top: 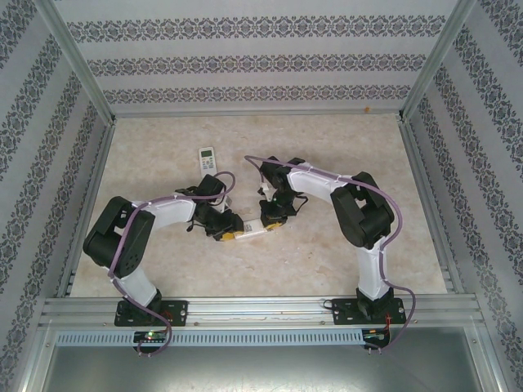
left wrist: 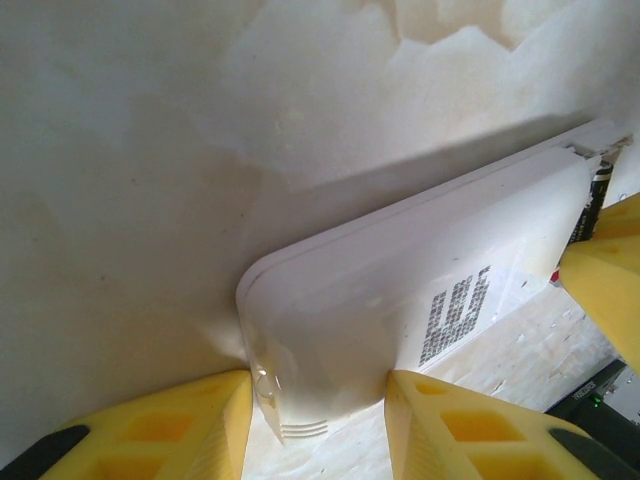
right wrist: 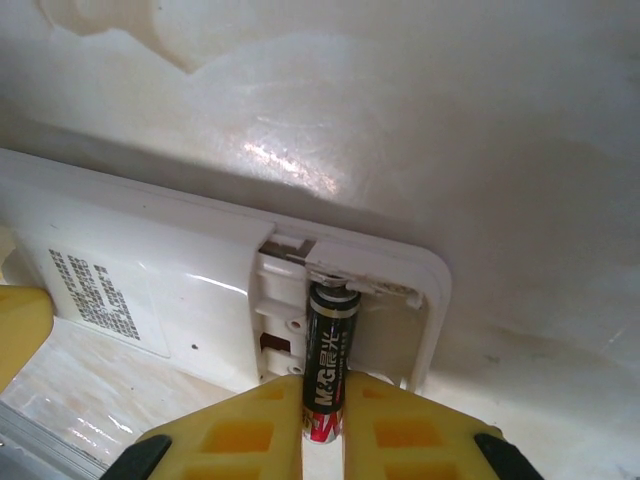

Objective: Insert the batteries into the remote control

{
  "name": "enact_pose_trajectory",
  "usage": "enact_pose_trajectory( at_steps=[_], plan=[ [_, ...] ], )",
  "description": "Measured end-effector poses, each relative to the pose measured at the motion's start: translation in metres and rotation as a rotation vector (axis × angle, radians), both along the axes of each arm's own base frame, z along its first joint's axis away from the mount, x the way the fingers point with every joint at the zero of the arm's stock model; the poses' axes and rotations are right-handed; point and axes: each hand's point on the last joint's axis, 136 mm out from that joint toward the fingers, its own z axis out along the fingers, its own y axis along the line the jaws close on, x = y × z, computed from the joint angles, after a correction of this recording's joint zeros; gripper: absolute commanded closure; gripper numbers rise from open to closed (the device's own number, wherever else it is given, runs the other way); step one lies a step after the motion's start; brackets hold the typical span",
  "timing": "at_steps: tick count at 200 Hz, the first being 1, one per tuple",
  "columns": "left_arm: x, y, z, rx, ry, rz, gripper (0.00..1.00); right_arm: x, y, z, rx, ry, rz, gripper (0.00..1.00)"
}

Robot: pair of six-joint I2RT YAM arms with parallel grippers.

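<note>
Both yellow fingers of the right gripper [right wrist: 322, 405] are nearly closed and pinch a black cylindrical battery [right wrist: 328, 345] by its near end, which carries a red band. White lettering along the battery's body reads "M&G", with two Chinese characters just beyond it. The battery points toward 12 o'clock in the right wrist view. Its far metal cap lies inside the open compartment [right wrist: 345, 320] at the end of a white plastic remote control [right wrist: 150, 255], close to the contact at the compartment's far wall. The remote lies back up. At 9 o'clock from the compartment its back bears a block of small dark print [right wrist: 90, 290], too fine to read. The same print [left wrist: 455, 315] shows in the left wrist view and is no clearer there.

At the remote's other, rounded end, the left gripper [left wrist: 320, 405] stands partly closed. One yellow finger is at the short end edge, the other at one long side.

From above, the remote [top: 249, 235] lies near the middle of a beige marble-patterned tabletop [top: 343, 155], with the left gripper [top: 227, 234] at its 9 o'clock end and the right gripper [top: 270, 220] at its 3 o'clock end. At 11 o'clock, well apart, a second small white remote [top: 207, 158] lies face up, its display window showing. Striped floral wallpaper [top: 245, 57] lines the enclosure walls.
</note>
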Motion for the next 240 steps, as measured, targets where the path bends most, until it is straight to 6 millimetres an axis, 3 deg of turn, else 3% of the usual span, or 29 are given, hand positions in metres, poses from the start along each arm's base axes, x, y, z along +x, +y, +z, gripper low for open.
enact_pose_trajectory(
  at_steps=[61, 110, 195, 240],
  plan=[
    [0.000, 0.000, 0.000, 0.004, 0.004, -0.009, 0.60, -0.001, 0.001, -0.006, 0.079, -0.087, 0.008, 0.84],
    [0.000, 0.000, 0.001, 0.008, 0.008, -0.014, 0.60, 0.000, 0.002, -0.006, 0.138, -0.136, 0.000, 0.73],
    [0.000, 0.000, 0.001, 0.010, 0.007, -0.023, 0.60, 0.010, 0.003, 0.000, 0.163, -0.174, -0.033, 0.63],
    [-0.001, 0.000, 0.000, 0.011, 0.009, -0.022, 0.60, 0.016, 0.002, 0.005, 0.166, -0.206, -0.037, 0.67]
  ],
)
